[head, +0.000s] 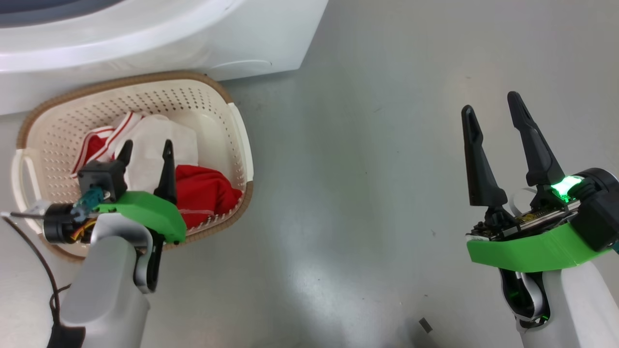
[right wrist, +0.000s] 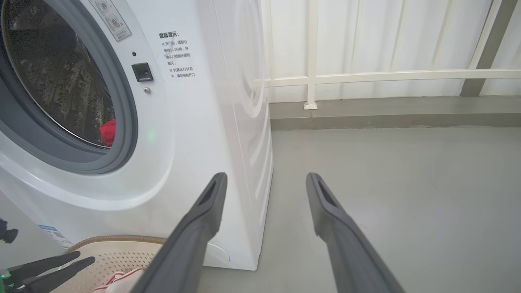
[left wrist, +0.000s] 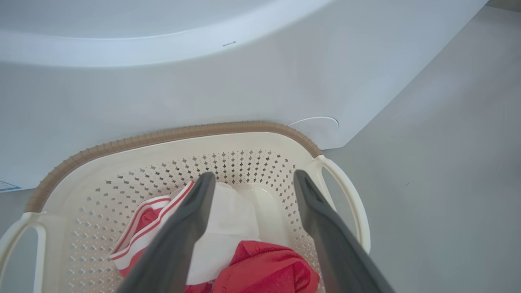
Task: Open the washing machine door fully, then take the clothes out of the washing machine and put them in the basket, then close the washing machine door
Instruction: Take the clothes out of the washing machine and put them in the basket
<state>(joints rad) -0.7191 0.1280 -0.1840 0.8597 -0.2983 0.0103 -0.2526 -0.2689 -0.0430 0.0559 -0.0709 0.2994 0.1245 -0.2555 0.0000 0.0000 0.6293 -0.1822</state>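
The cream basket [head: 239, 140] with a brown rim stands on the floor against the white washing machine [head: 159, 29]. Red, white and striped clothes [head: 203, 188] lie inside it. My left gripper [head: 148, 145] hangs open just above them, nothing between its fingers; in the left wrist view the left gripper [left wrist: 254, 175] frames the clothes [left wrist: 260, 268] in the basket [left wrist: 171, 136]. My right gripper [head: 489, 102] stands open and empty over bare floor. The right wrist view shows the right gripper [right wrist: 266, 177], the washing machine [right wrist: 195, 134] with its drum open and a red piece of clothes [right wrist: 108, 132] inside. The washing machine door is out of view.
Grey floor [head: 367, 193] spreads to the right of the basket and machine. A white railing [right wrist: 366, 75] and a low kerb run behind the machine's right side. A dark cable [head: 46, 275] trails by my left arm.
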